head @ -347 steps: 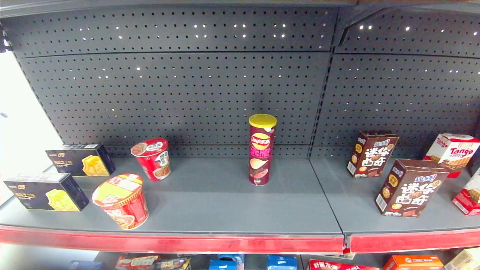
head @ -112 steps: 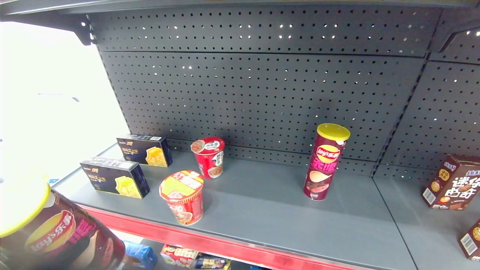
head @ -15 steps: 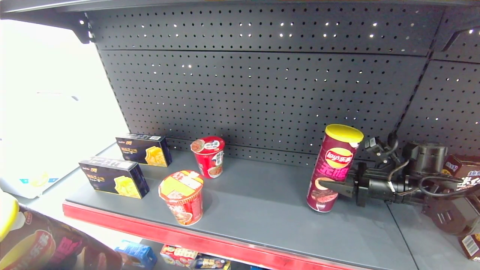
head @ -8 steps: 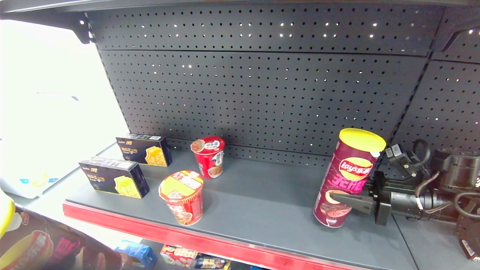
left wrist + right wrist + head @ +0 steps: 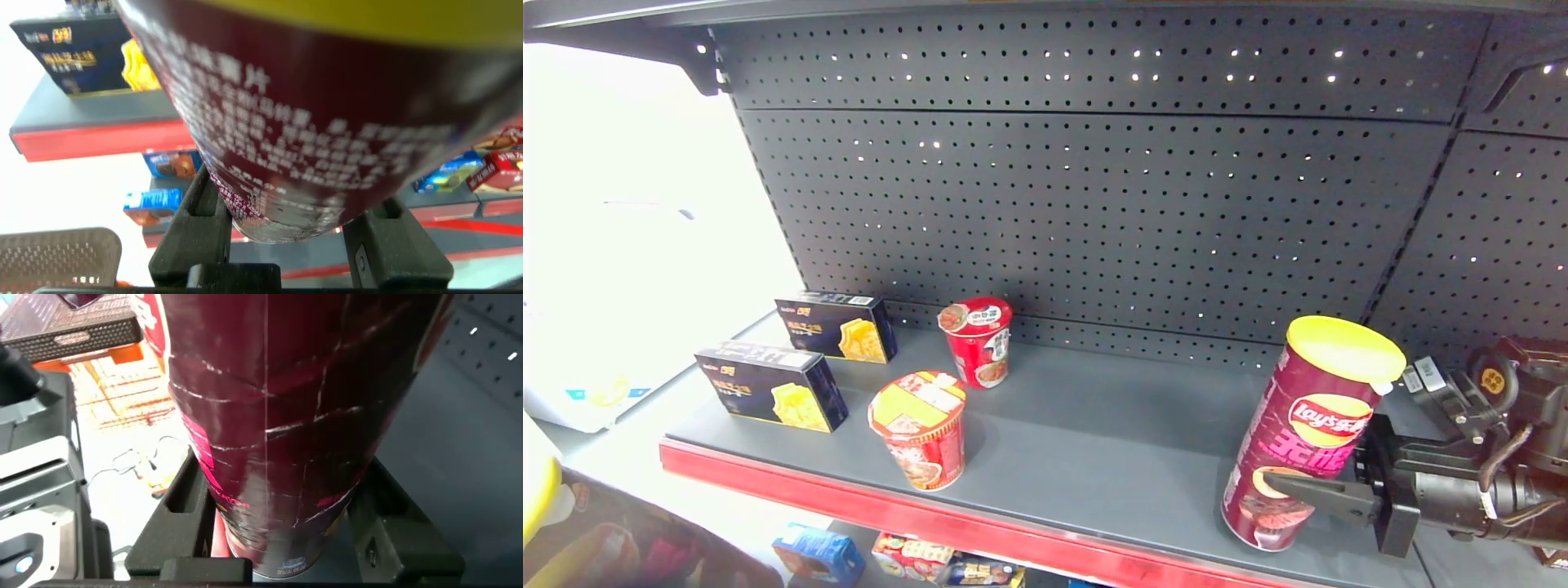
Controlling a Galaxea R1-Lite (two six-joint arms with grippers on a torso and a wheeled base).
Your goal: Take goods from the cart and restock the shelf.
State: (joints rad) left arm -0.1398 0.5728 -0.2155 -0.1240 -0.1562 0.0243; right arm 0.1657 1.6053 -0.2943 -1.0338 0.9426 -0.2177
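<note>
Currently the right hand (image 5: 1278,490) is clamping a tilted maroon chip can (image 5: 1319,408) at the front edge of the shelf (image 5: 1054,457), the left hand (image 5: 286,237) is gripping a second can (image 5: 310,122), and placement is seemingly calling for uprighting, then release.

The maroon chip can (image 5: 1307,441) carries a round logo and pink characters; the boxes' (image 5: 768,385) print is too small.

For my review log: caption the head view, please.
Right pincer holds a tilted chip can near the shelf's front edge.
</note>
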